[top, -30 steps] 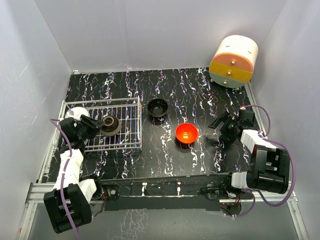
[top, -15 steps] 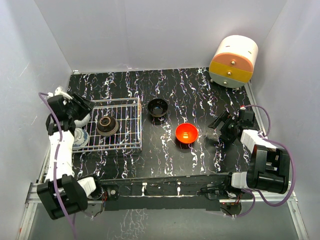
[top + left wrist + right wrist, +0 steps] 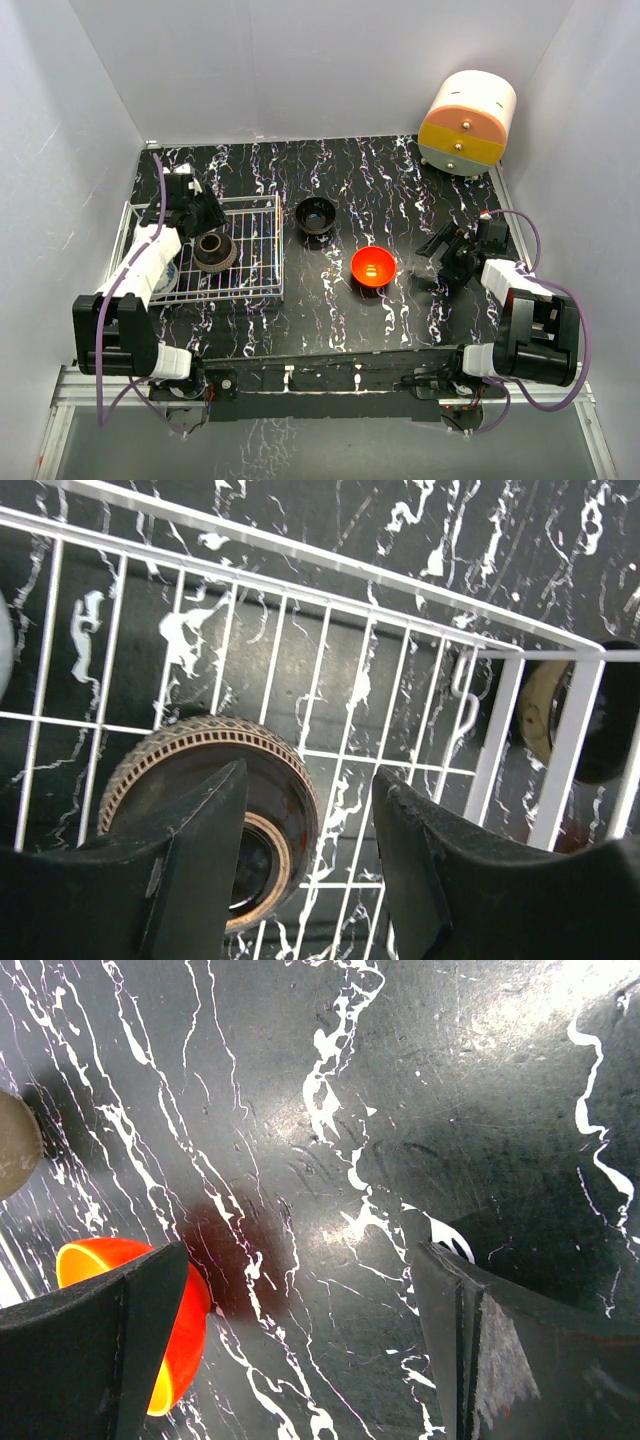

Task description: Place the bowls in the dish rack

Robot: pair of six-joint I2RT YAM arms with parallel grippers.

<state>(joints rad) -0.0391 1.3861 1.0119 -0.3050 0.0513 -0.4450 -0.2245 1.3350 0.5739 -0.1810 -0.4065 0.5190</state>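
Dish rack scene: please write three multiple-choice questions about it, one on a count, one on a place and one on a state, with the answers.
1. How many bowls stand outside the dish rack? A one; B two; C four.
2. Where is the red-orange bowl? A inside the rack; B stacked in another bowl; C on the table.
3. The right gripper is: A open and empty; B shut on a bowl; C shut and empty.

Answers: B, only the black bowl and the red-orange one are outside; C, it sits alone on the table right of the rack; A, its fingers stand wide apart with nothing between.
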